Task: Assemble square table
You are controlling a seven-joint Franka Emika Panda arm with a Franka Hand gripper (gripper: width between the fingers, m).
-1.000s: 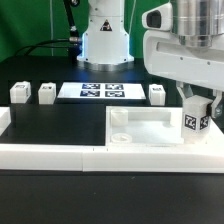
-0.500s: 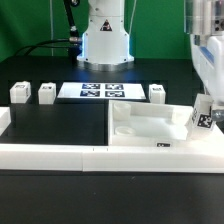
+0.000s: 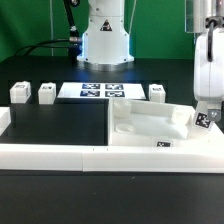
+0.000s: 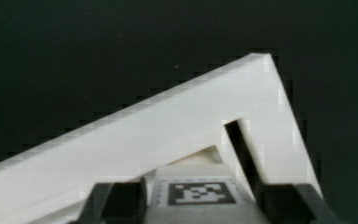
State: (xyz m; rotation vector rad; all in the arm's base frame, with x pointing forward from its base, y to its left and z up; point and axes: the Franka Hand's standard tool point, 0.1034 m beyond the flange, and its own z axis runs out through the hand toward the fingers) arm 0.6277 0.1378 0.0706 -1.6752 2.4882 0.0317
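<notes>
The white tray-like tabletop (image 3: 145,125) sits at the exterior view's right, tilted, with its left side lifted off the black table. My gripper (image 3: 205,116) is shut on a tagged white leg at the tabletop's right corner. In the wrist view the corner of the white border rail points away from me as a white wedge. My gripper (image 4: 201,196) has its dark fingers (image 4: 108,200) on either side of the tagged leg. Three small white legs (image 3: 18,92), (image 3: 46,93), (image 3: 157,93) stand in a row at the back.
The marker board (image 3: 100,91) lies flat between the legs, in front of the robot base (image 3: 105,40). A long low white border rail (image 3: 60,155) runs along the front of the table and turns up its left side (image 3: 4,120).
The tabletop lay flat a second ago. It has since been tipped up at its left side, with the leg still in my gripper. In the last half second it shifted slightly right.
</notes>
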